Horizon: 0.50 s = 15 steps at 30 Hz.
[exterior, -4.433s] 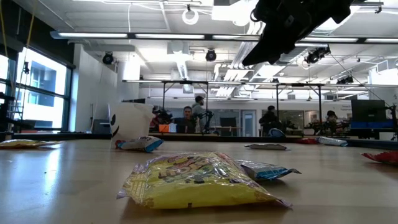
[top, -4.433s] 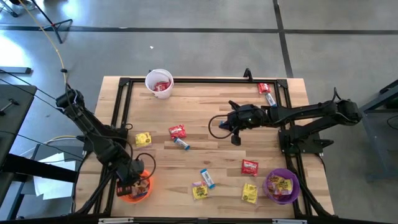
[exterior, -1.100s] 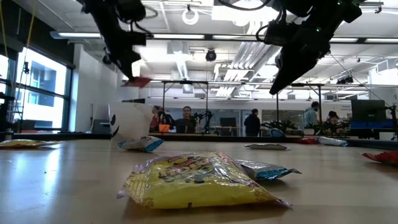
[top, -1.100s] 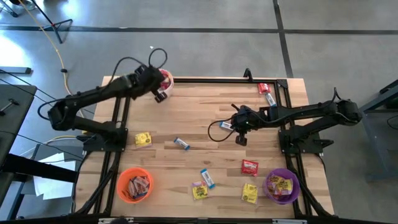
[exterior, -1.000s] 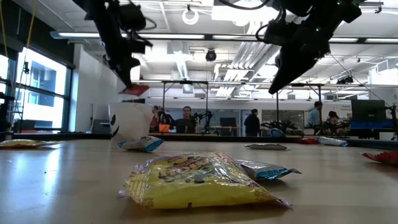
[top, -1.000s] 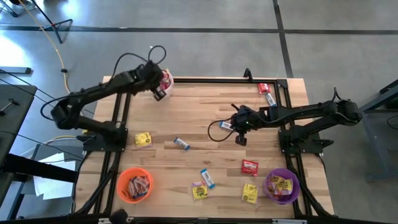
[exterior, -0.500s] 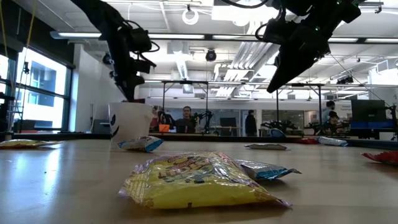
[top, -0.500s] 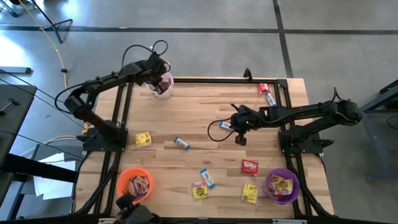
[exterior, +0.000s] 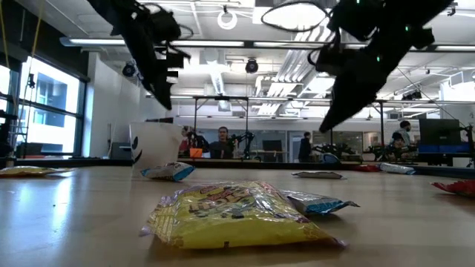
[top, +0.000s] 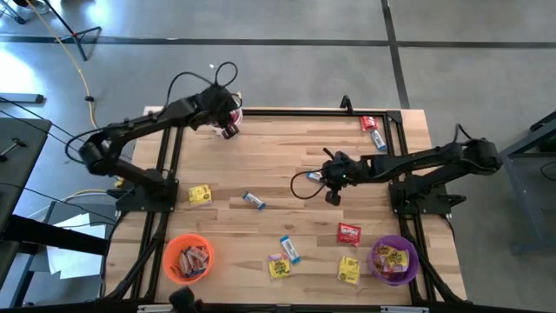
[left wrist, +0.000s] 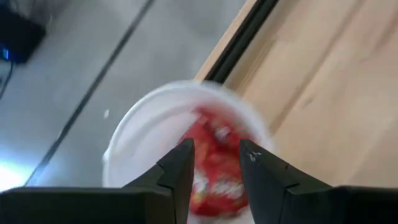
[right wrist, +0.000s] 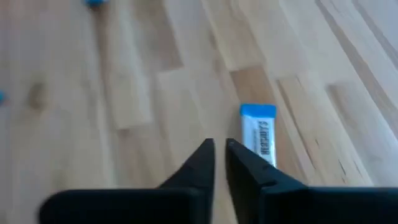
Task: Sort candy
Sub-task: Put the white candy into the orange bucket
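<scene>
My left gripper (left wrist: 214, 158) is open and empty right above the white cup (left wrist: 140, 134) at the table's far left; it also shows in the high view (top: 228, 129). Red packets (left wrist: 217, 162) lie in the cup, seen between the fingers. My right gripper (right wrist: 219, 149) is shut and empty, low over the middle of the table (top: 330, 195). A blue-and-white bar (right wrist: 258, 134) lies flat on the wood just beyond its fingertips. More candy lies flat on the table: a yellow packet (top: 200, 194), a blue bar (top: 254, 201), a red packet (top: 348, 233).
An orange cup (top: 188, 258) with candy stands near left, a purple cup (top: 393, 260) with yellow packets near right. A red packet (top: 369, 123) and a blue bar (top: 376, 137) lie far right. A black frame (top: 169, 165) edges the table. People sit in the room behind.
My left gripper has carried a red packet toward the far edge, over the white cup, and then drawn a little toward the near edge. The packet no longer hangs below its fingers. My right gripper has gone down a little over the middle of the table.
</scene>
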Available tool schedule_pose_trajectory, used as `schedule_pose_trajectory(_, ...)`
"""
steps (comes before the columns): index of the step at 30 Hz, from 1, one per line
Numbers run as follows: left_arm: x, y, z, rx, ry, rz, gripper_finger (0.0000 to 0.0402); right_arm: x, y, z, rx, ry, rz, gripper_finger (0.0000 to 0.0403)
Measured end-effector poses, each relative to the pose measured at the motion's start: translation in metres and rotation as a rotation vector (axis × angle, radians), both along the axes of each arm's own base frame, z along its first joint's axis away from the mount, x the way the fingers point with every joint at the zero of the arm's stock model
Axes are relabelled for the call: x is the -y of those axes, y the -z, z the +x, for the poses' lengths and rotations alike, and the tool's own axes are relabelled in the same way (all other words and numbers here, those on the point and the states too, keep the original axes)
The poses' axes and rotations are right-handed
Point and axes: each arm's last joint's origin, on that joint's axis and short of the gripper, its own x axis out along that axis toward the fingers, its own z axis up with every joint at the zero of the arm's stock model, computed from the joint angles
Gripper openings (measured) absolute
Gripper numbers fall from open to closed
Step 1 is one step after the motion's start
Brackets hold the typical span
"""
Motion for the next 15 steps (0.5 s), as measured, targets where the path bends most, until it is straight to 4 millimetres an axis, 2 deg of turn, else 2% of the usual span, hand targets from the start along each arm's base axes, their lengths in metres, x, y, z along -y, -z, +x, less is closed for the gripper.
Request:
schedule_pose_trajectory(6,0.052,-0.011,0.002,0.211,0.126,0.083,0.0115,0.002,0.029,-0.010,-0.062,0.085,-0.011,0.0140)
schedule_pose_trajectory(10,0.084,-0.006,0.002,0.328,0.232,0.113,0.0115,0.007,0.048,-0.015,-0.083,0.119,-0.032,0.0210)
schedule_pose_trajectory(13,0.103,0.003,0.002,0.390,0.295,0.113,0.0115,0.013,0.061,-0.017,-0.094,0.142,-0.045,0.0240)
schedule_pose_trajectory(15,0.113,0.009,0.001,0.429,0.328,0.109,0.0115,0.017,0.070,-0.018,-0.106,0.160,-0.045,0.0247)
